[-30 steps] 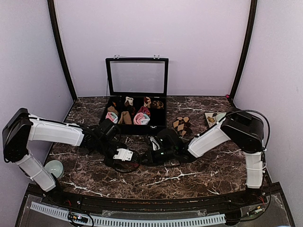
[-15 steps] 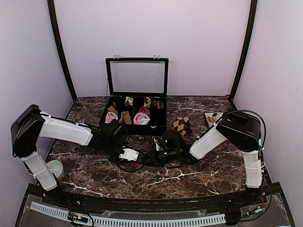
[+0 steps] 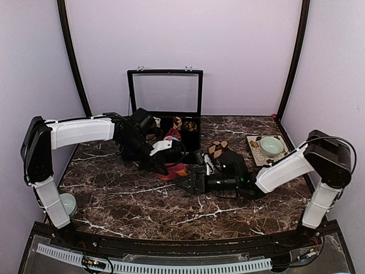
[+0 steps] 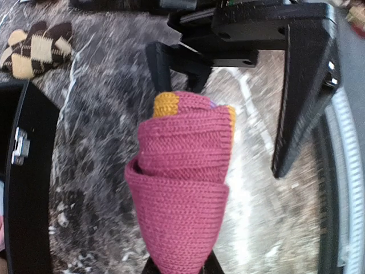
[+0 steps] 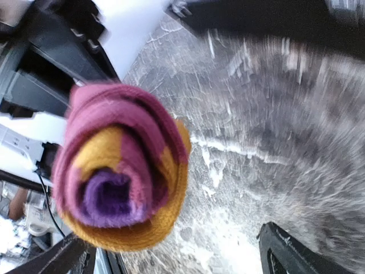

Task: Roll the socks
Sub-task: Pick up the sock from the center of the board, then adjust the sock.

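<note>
On the near part of the table both arms stand differently than one second ago. Then the two grippers were low and close together in front of the box. Now the left gripper [image 3: 164,164] is higher and closer to the box, and the right gripper [image 3: 191,182], closed before, has its jaws wide apart. The right arm is also stretched lower, so the tile [image 3: 254,140] with a green bowl [image 3: 271,145] behind it is now visible. The table [image 3: 114,211] is dark brown marble with white veins, and a pale bowl [image 3: 65,202] sits by the base of the left arm. Farther back the brown-and-beige sock [image 3: 218,149] lies flat on the marble, just to the right of the black box [image 3: 191,149]. The box has its glass lid upright and small rolls in its compartments. Lilac walls [image 3: 182,34] close the room behind. The magenta sock roll [image 4: 182,188] is above the marble, and the left jaws are closed on one end of it. Its other end, with orange and purple showing, points at the right gripper. It lies just in front of the open right fingers [image 4: 302,97]; whether one of them touches it I cannot tell.
</note>
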Controlling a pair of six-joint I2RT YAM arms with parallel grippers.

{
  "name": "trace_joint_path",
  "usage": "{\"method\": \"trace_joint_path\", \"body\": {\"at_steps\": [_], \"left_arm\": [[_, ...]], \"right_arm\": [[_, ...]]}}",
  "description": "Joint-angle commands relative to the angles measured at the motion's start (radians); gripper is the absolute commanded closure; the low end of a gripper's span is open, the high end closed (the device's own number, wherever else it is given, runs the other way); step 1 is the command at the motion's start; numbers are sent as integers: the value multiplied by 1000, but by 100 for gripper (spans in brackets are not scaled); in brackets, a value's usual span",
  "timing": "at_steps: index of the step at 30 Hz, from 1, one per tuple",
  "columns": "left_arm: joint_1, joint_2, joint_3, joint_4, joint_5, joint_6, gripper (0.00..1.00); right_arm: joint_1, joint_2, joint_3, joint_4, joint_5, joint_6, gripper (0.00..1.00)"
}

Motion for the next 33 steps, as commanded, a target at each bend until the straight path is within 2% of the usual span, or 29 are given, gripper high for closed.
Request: {"method": "trace_joint_path", "body": {"at_steps": [1, 4, 5, 6, 9, 10, 13, 17, 23, 30, 33], "left_arm": [[19, -14, 89, -210, 278, -104, 100], [22, -34, 112, -234, 325, -115, 100], [23, -45, 112, -230, 340, -118, 100], [24, -53, 112, -222, 353, -133, 100], [25, -59, 114, -213, 390, -168, 100], [25, -56, 119, -219, 399, -173, 100], [25, -45, 140, -237, 421, -176, 100], [26, -43, 153, -247, 436, -178, 100], [25, -43, 162, -254, 461, -187, 100], [27, -57, 168, -276, 471, -165, 100], [28, -64, 169, -289, 472, -149, 100]], "right_arm": [[0, -192, -109, 76, 190, -174, 0], [-9, -306, -174, 124, 310, -151, 0], [-24, -333, -192, 136, 301, -136, 0], [-39, -357, -220, 179, 281, -133, 0], [-94, -376, -329, 468, 147, -90, 0], [-104, -374, -326, 466, 100, -101, 0], [-77, -383, -221, 293, 42, -217, 0], [-35, -382, -126, 193, 13, -315, 0], [12, -289, 62, -31, -30, -437, 2], [21, -220, 149, -139, -53, -451, 21], [22, -220, 165, -148, -65, -445, 40]]}}
